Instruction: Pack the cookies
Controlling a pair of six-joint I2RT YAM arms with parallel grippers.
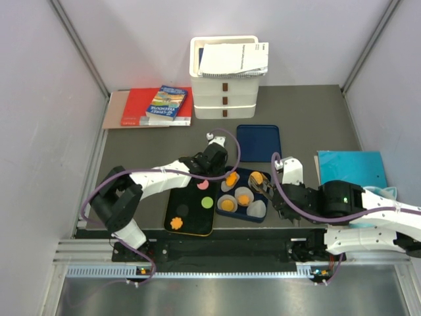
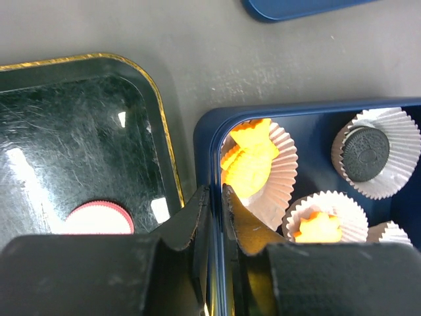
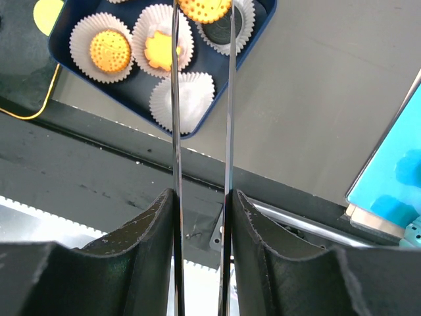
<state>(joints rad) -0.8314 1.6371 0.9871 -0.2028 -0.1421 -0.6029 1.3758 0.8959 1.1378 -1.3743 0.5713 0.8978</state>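
Observation:
A blue box [image 1: 245, 220] holds white paper cups with orange cookies [image 1: 227, 205] and one empty cup [image 3: 187, 99]. My left gripper [image 2: 214, 197] is shut on the box's left wall [image 2: 209, 131], next to an orange cookie [image 2: 250, 158] in its cup. A black cookie [image 2: 365, 155] lies in another cup. My right gripper [image 3: 200, 194] is shut on metal tongs [image 3: 174, 131], whose tips hold a round orange cookie [image 3: 204, 8] over the box. A black tray [image 1: 191, 230] carries pink [image 1: 202, 186], green [image 1: 207, 203], orange [image 1: 176, 224] and black cookies.
A blue lid [image 1: 258, 141] lies behind the box. White stacked bins [image 1: 223, 92] with papers stand at the back, with books [image 1: 154, 105] to their left. A teal folder [image 1: 352, 168] lies at the right. The table's front rail [image 3: 99, 171] is just below the box.

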